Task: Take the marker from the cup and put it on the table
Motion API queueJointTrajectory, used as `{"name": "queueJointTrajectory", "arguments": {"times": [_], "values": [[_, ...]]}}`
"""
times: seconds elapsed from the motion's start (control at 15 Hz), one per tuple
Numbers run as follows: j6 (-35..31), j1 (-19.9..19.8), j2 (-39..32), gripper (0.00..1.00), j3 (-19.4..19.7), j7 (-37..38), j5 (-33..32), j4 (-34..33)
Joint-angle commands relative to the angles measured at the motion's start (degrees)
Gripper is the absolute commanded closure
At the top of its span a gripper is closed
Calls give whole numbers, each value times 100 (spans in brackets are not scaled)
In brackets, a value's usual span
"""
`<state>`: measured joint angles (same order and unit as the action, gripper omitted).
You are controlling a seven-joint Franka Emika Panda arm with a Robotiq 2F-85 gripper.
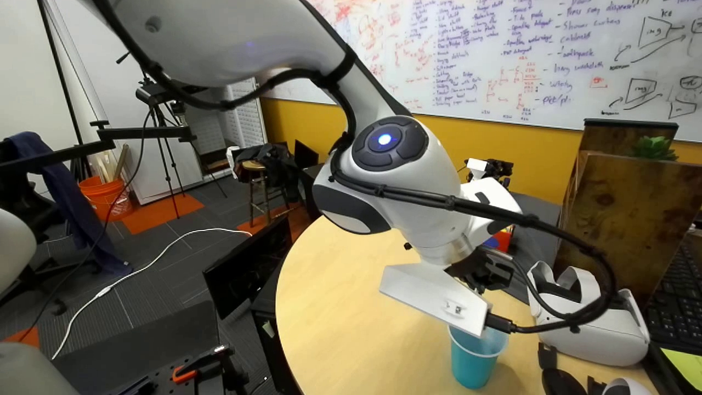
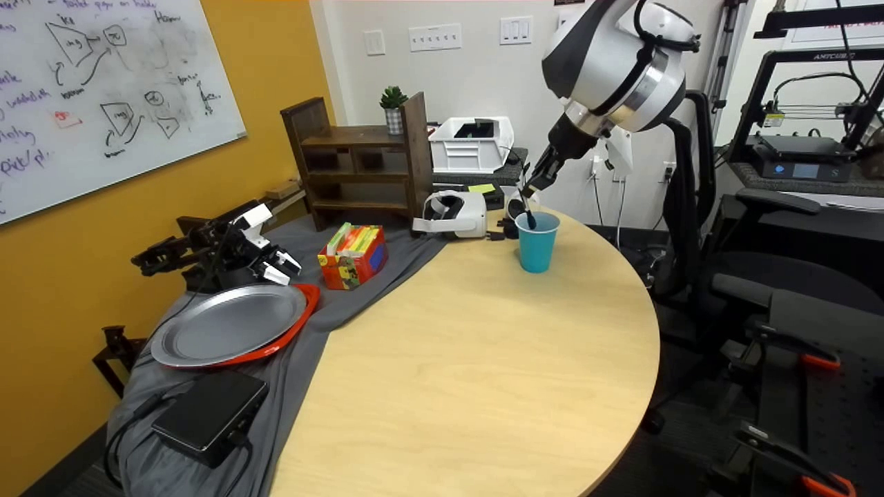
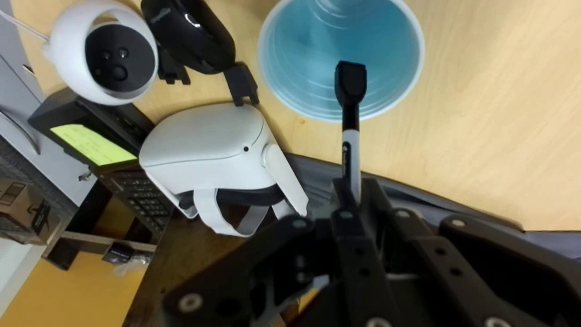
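Pale wood fills the space in front of me: from where I look in an exterior view, the round table (image 2: pixel 449 393) wears a grey cloth (image 2: pixel 293 376) along its nine o'clock side, with a black box (image 2: pixel 210 417) nearest and a silver plate (image 2: pixel 231 324) past it. Further out, towards one o'clock on the wood, the teal cup (image 2: pixel 536 250) stands upright. At its mouth is the marker (image 3: pixel 351 136), and the gripper (image 3: pixel 358 190) has hold of it, as the wrist view shows, its jaws about the barrel's thickness apart.

So the grasp looks done, I'd say; what's left is lifting the marker clear, taking it over the wood, setting it down and letting go. Its dark end (image 2: pixel 531 221) falls within the rim's outline, though whether it dips inside or hangs just above, I can't tell. That end points to about half past five in an exterior view, the long axis steep, close to upright; in the wrist view it points to twelve, straight out from the jaws. Beyond, towards ten o'clock from the cup, come the white headset (image 2: pixel 456 215), then the brown shelf (image 2: pixel 362 169), and farthest off, at twelve, the white wall (image 2: pixel 442 83)
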<state>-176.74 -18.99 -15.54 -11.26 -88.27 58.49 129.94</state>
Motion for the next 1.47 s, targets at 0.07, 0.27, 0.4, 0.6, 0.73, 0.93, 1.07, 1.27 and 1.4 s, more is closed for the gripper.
{"name": "queueJointTrajectory", "arguments": {"times": [0.07, 0.27, 0.4, 0.6, 0.73, 0.93, 1.07, 1.27, 1.4], "values": [[-249, -217, 601, 97, -449, -796, 818, 222], [-177, -201, 838, 97, -572, -1242, 1367, 181], [-94, -152, 895, 97, -599, -1409, 1626, 142], [36, -112, 876, 97, -631, -1407, 1727, 136], [134, -98, 802, 97, -645, -1310, 1637, 147], [311, -54, 689, 97, -626, -1128, 1435, 211], [472, -21, 581, 97, -601, -970, 1231, 246], [577, 55, 382, 97, -571, -706, 802, 294], [553, 154, 268, 97, -551, -440, 449, 350]]}}
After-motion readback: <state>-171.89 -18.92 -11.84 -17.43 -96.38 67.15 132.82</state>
